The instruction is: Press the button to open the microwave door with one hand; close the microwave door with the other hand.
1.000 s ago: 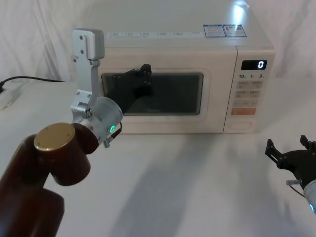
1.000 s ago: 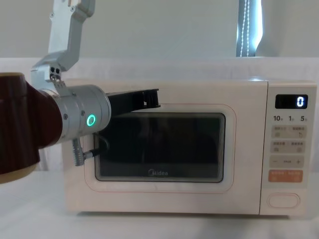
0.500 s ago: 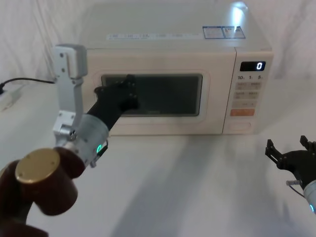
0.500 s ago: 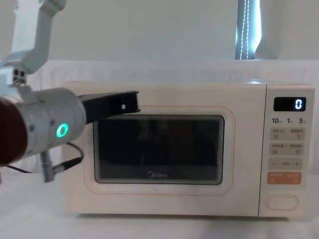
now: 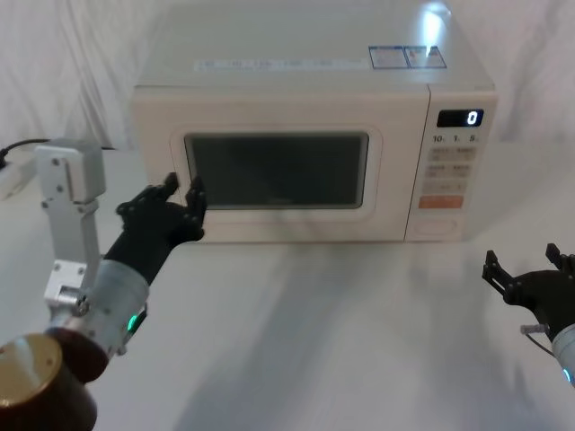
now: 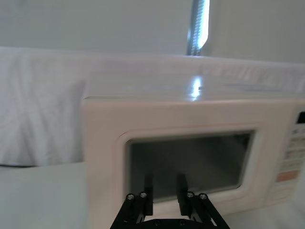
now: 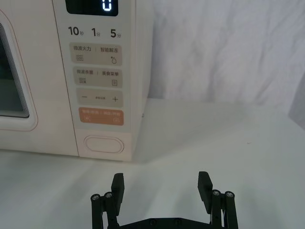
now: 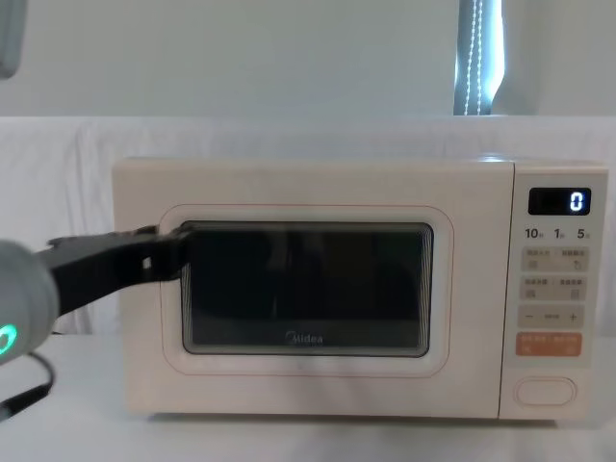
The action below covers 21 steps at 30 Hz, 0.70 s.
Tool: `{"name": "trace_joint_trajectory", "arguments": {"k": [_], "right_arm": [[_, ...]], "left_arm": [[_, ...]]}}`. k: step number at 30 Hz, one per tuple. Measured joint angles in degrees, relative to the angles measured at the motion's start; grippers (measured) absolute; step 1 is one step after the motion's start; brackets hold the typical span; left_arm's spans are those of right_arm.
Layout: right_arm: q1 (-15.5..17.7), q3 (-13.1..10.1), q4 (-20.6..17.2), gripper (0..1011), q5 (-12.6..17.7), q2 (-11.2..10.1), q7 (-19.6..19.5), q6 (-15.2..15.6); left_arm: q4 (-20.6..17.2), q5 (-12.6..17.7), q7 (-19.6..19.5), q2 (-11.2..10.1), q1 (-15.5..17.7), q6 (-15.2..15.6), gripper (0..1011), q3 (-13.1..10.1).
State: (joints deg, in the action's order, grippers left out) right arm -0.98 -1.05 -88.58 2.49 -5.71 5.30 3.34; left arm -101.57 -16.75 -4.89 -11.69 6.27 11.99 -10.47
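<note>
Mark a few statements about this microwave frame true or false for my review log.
1. The microwave door is shut. True.
2. The display reads 5. False: it reads 0.
3. The left pincer is in front of the door's left edge. True.
4. The right pincer is pressing the button. False: it hovers open, apart from the button.
5. The orange key sits below the button. False: it sits above it.
</note>
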Motion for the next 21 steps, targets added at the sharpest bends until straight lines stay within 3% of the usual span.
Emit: {"name": "trace_joint_trajectory", "arguments": {"k": [9, 21], "right_arm": [[0.0, 0.0, 0.0, 1002, 0.0, 0.0, 0.0, 0.0], [0.0, 0.0, 0.0, 1002, 0.0, 0.0, 0.0, 0.0]], "left_arm": [[-0.6, 5.5, 3.2, -0.7, -5.5, -4.8, 603, 3.0], [-0.5, 5.7, 4.0, 0.6, -12.6, -9.3, 937, 8.4]]}}
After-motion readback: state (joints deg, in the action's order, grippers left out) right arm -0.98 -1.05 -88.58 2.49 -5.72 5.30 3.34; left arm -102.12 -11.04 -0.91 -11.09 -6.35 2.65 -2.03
